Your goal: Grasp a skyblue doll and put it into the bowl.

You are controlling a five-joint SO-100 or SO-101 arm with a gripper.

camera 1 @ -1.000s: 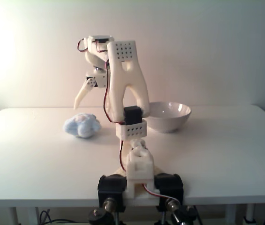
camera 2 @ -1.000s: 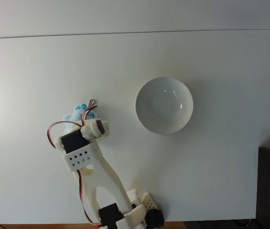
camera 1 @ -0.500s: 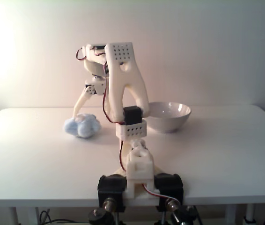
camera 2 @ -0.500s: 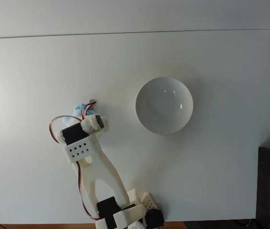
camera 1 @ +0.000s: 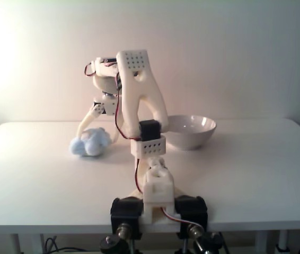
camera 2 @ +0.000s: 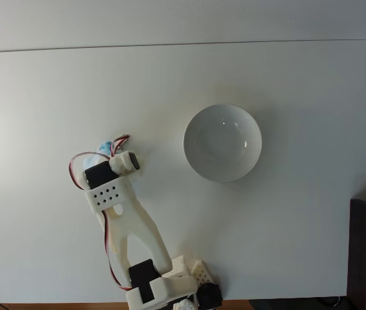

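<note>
Resting place of skyblue doll (camera 1: 89, 143): left part of white table (camera 1: 256, 159), partly hidden beneath arm in a fixed view (camera 2: 104, 148).
Gripper (camera 1: 94, 130): lowered onto doll; jaw opening cannot be told.
Bowl (camera 2: 222, 143): seen well right of doll.

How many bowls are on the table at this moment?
1. The white bowl sits alone on the table, right of the arm in both fixed views, empty. Nothing suggests another, though the arm covers a small patch of table.

Fluffy plush skyblue doll (camera 1: 89, 142), glossy smooth bowl (camera 1: 191, 131), matt white table (camera 1: 256, 159).
</note>
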